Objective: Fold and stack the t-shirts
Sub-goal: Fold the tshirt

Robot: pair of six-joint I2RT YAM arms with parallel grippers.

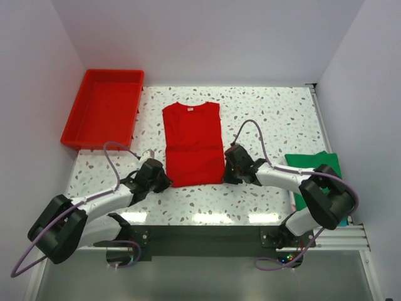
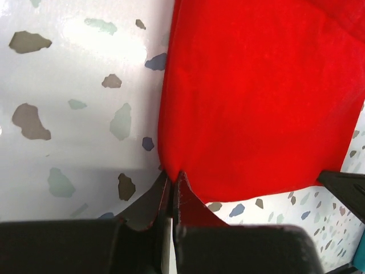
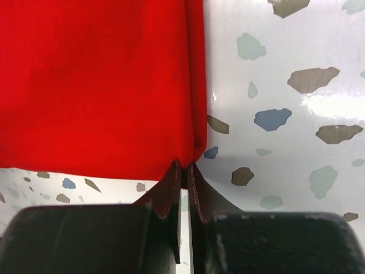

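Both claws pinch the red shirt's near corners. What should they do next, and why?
Probably pull together and slide those corners toward the near table edge: the left gripper and right gripper are each shut on a near corner of the red t-shirt, which lies flat.

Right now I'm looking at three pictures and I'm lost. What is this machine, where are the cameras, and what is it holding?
Two robot arms are bolted at the near edge of a speckled white table. The wide picture looks down from above and behind them; each close-up comes from a camera on one wrist. A bright red cloth t-shirt lies in the middle, a red plastic tray at the far left, a green cloth shirt at the right edge. The left gripper and right gripper are each shut on a near corner of the red t-shirt.
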